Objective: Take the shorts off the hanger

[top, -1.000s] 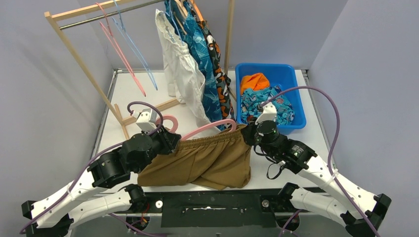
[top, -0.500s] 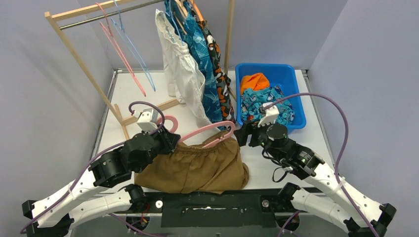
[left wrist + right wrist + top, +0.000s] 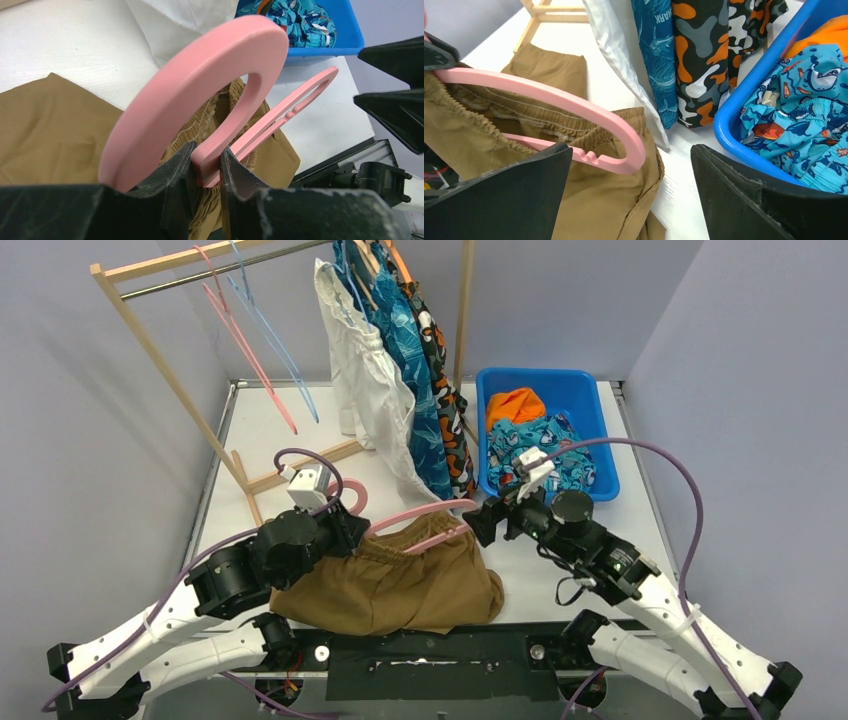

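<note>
The brown shorts (image 3: 400, 585) hang crumpled above the table near its front edge. Their elastic waistband is still bunched round the left part of the pink hanger (image 3: 420, 512). The hanger's right end sticks out bare over the fabric (image 3: 589, 200). My left gripper (image 3: 207, 170) is shut on the hanger's neck, just below the hook, and holds it above the table. My right gripper (image 3: 631, 150) stands wide open just right of the hanger's free end, with nothing in it. White (image 3: 370, 380), blue patterned (image 3: 415, 370) and camouflage shorts (image 3: 445, 390) hang on the rack.
The blue bin (image 3: 560, 390) at the back right holds orange shorts (image 3: 515, 405) and teal shark-print shorts (image 3: 545, 455). A wooden rack (image 3: 160, 370) spans the back, with an empty pink hanger (image 3: 240, 340) and an empty blue hanger (image 3: 280, 340) on it. Grey walls close both sides.
My right gripper has opened, let go of the brown shorts' waistband and risen a little. The shorts have slumped left on the hanger, baring its right end.
</note>
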